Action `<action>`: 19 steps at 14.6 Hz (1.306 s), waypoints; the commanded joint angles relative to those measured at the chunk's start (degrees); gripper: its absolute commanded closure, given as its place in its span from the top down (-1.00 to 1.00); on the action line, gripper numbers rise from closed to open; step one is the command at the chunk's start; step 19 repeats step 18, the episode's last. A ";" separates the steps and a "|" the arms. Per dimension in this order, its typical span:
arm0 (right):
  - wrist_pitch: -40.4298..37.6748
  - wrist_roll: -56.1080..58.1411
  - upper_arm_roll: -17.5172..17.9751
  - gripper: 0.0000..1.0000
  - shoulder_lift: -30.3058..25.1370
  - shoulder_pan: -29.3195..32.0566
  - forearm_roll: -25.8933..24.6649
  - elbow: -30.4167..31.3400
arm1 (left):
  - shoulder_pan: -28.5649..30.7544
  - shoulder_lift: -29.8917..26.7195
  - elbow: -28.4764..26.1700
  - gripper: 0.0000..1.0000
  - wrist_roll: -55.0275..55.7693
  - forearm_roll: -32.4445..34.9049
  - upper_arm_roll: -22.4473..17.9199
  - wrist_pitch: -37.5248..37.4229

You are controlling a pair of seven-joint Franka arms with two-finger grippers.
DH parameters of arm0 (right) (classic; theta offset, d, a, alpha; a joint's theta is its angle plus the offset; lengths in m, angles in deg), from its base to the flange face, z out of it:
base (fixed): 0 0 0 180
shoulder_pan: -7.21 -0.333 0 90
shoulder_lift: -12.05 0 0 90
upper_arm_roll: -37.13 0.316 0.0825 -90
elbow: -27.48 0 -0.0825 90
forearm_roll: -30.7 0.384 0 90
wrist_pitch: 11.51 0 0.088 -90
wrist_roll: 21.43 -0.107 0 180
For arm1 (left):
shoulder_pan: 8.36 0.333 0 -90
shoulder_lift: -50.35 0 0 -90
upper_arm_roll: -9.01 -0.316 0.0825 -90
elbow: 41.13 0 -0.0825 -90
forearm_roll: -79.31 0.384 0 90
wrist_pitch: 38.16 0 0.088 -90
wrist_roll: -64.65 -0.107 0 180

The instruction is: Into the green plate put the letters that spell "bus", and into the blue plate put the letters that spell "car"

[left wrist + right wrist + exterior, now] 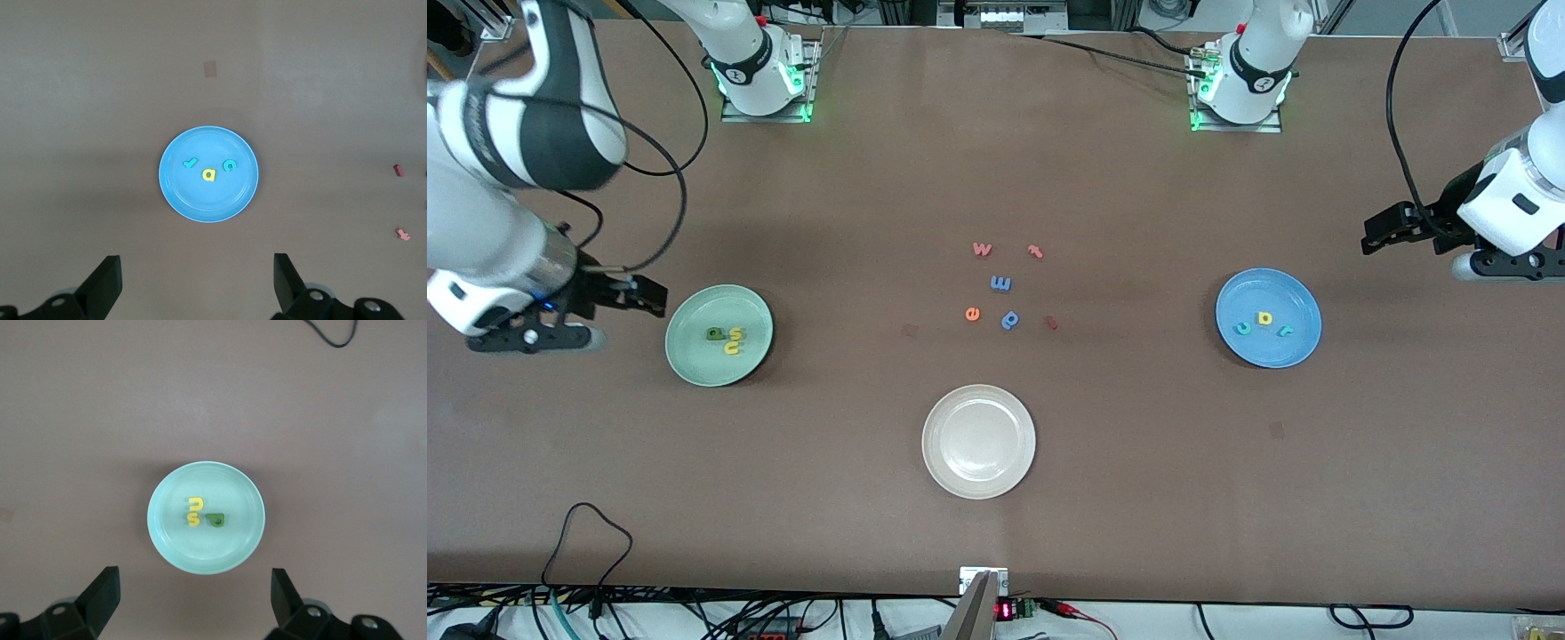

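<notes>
The green plate (719,335) lies toward the right arm's end of the tabletop (1138,462) and carries the dark green b (714,334), the yellow s (736,333) and the yellow u (732,348), bunched close together near its middle. The blue plate (1268,317) lies toward the left arm's end with the teal c (1242,328), the yellow a (1264,317) and the teal r (1284,331) in a loose row. Both hands are up in the air with fingers spread apart, holding nothing: the right hand (645,296) just beside the green plate, the left hand (1380,233) near the blue plate. Between the plates sits a scatter of spare letters (1000,284) (pink, red, orange and blue ones), and a cream plate (978,441) lies nearer the front camera than they do.
</notes>
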 commanded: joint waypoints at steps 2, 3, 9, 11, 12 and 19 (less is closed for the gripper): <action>-5.62 0.91 0.56 1.00 -3.20 2.39 0.67 -3.08 | -0.20 -1.65 -1.39 1.00 0.16 -0.04 0.12 -0.99; -7.11 0.91 0.57 1.00 -3.29 2.57 0.67 -4.48 | -0.11 -1.65 -1.22 1.00 -0.53 -0.12 0.12 -0.91; -10.46 0.91 0.74 1.00 -2.68 2.92 0.50 -7.22 | 0.07 -2.53 -1.39 1.00 -0.54 -0.12 0.03 -0.82; -10.46 0.91 0.74 1.00 -2.68 2.92 0.67 -7.22 | 0.07 -2.53 -1.39 1.00 -0.45 -0.12 0.03 -0.82; -10.46 0.91 0.74 1.00 -2.68 2.92 0.67 -7.22 | 0.07 -2.53 -1.39 1.00 -0.45 -0.12 0.03 -0.73; -12.56 0.30 0.74 1.00 -2.59 3.01 6.01 -7.22 | 0.24 -2.79 -1.39 1.00 -0.54 -0.12 -0.05 -0.73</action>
